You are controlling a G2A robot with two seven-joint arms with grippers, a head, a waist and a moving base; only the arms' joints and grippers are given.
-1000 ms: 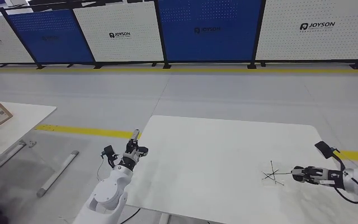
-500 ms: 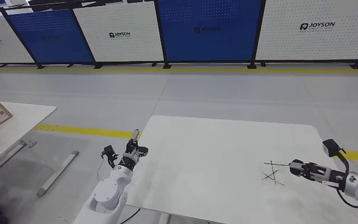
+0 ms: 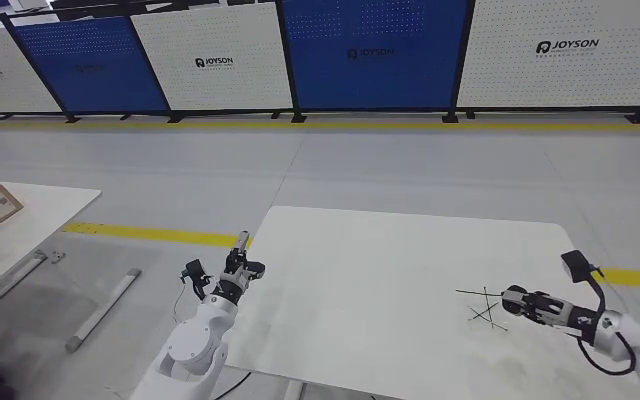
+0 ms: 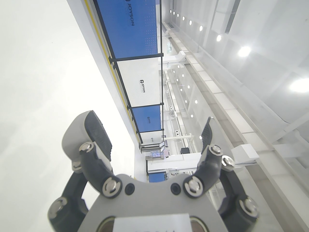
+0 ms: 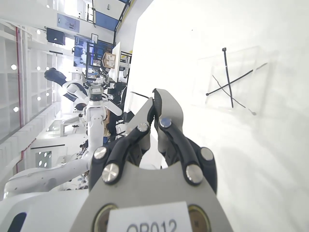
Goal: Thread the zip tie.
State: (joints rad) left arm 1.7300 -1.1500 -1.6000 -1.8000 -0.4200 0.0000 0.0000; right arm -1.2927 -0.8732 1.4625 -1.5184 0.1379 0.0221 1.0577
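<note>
- Right gripper [image 5: 154, 95]: jaws pressed together, pinching one zip tie [image 3: 480, 294] by its end. The strip projects free beyond the fingertips, judged to keep it exposed for threading.
- Held zip tie: just beside the spare zip ties [image 5: 228, 83], which lie crossed on a clear tray [image 5: 246, 49].
- Left gripper [image 4: 154, 131]: jaws spread, empty, well apart from the spare zip ties, at the table [image 3: 400, 270] edge. It is judged ready to receive the free end.
</note>
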